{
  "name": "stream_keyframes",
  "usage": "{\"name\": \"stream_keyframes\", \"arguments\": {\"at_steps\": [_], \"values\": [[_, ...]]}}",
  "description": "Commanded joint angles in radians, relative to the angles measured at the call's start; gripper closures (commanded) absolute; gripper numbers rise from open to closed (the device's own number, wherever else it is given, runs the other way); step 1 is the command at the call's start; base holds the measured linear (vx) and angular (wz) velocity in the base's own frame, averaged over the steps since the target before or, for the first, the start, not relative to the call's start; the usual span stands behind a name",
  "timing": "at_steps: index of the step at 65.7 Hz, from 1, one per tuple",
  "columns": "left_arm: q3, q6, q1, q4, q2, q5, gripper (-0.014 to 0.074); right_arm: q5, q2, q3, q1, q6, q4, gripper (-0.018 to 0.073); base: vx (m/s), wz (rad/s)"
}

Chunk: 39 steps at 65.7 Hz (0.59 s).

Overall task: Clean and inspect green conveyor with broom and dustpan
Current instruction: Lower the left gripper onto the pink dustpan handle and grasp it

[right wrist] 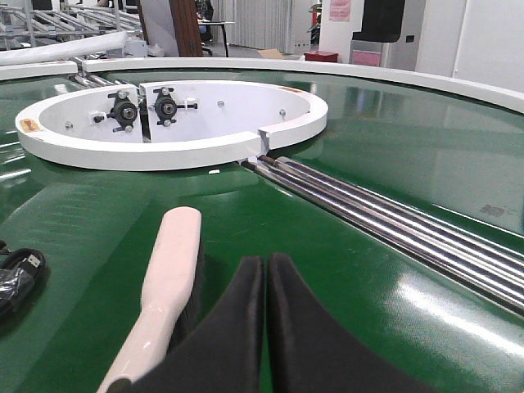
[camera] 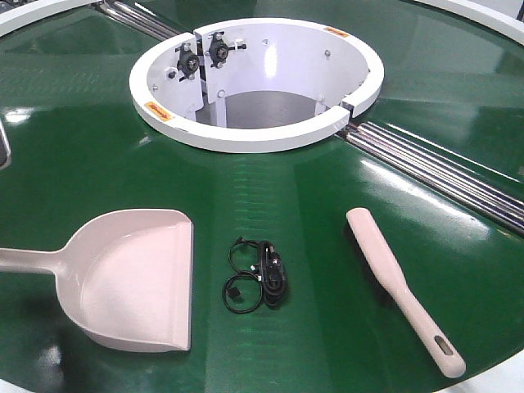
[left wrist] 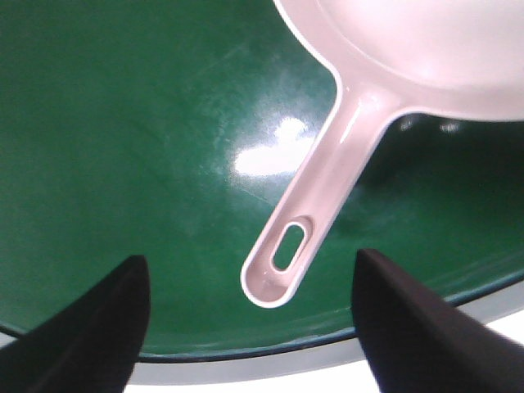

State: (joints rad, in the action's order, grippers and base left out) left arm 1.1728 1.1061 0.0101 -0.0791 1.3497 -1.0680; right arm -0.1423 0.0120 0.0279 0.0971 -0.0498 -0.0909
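The green conveyor (camera: 286, 196) fills the front view. On it at the left lies the dustpan (camera: 135, 278), handle pointing left. To the right lies the broom (camera: 401, 286), bristles down, slotted handle end toward the near edge. In the left wrist view my left gripper (left wrist: 250, 255) is open above the slotted end of the dustpan handle (left wrist: 327, 180), which lies between the fingers untouched. In the right wrist view my right gripper (right wrist: 266, 259) is shut on nothing, just right of the broom (right wrist: 168, 270). Only the tip of my left gripper shows in the front view, at the left edge.
A coiled black cable with a small box (camera: 258, 274) lies between dustpan and broom. The white ring hub (camera: 254, 135) stands behind, with silver roller strips (camera: 442, 172) running off to the right. The conveyor's pale outer edge (left wrist: 270, 360) is just under the left gripper.
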Motion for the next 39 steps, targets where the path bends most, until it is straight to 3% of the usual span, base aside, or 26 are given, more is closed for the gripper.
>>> {"name": "stream_keyframes", "arguments": {"at_steps": [1, 20, 39], "values": [[0.034, 0.029, -0.005, 0.001, 0.019, 0.021, 0.0056, 0.074, 0.011, 0.003, -0.003, 0.001, -0.007, 0.0568, 0.00, 0.00], [0.034, 0.112, -0.093, -0.014, 0.149, 0.012, 0.0003, 0.074, 0.011, 0.003, -0.003, 0.001, -0.007, 0.0568, 0.00, 0.00], [0.034, 0.129, -0.113, -0.058, 0.241, 0.001, 0.0003, 0.074, 0.011, 0.003, -0.003, 0.001, -0.007, 0.0568, 0.00, 0.00]]}}
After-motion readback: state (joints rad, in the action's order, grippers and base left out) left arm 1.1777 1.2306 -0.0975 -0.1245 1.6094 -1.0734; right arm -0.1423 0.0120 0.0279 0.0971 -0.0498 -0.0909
